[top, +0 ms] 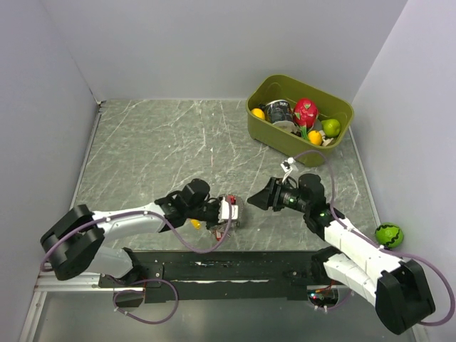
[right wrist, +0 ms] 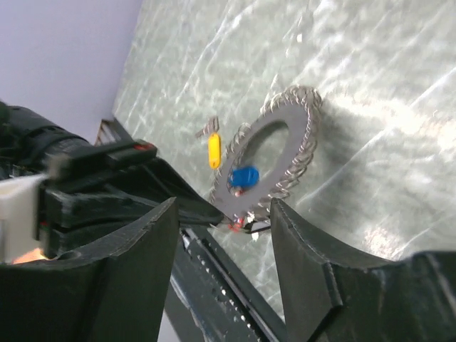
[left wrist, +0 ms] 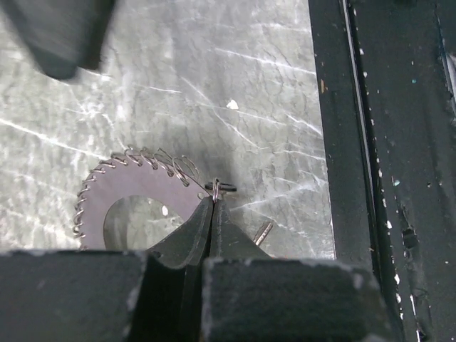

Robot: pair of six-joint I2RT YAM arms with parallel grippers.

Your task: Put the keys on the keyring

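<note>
The keyring (left wrist: 135,178), a grey ring fringed with small wire loops, is held tilted above the table. It also shows in the right wrist view (right wrist: 292,135) with a blue cap (right wrist: 244,176) and red bits at its lower edge. My left gripper (top: 229,211) (left wrist: 212,203) is shut on the ring's thin wire edge. A small black-capped key (left wrist: 224,187) (right wrist: 260,226) sits right at that pinch; I cannot tell if it is threaded on. The yellow-capped key (top: 195,224) (right wrist: 214,149) lies on the table under the left arm. My right gripper (top: 253,199) (right wrist: 222,206) is open and empty, facing the ring from the right.
A green bin (top: 285,80) with toy fruit and a cup stands at the back right. A green ball (top: 389,234) lies at the right edge. A black rail (top: 235,267) (left wrist: 356,142) runs along the near table edge, close to the ring. A loose silver shaft (left wrist: 262,231) lies by the left fingers.
</note>
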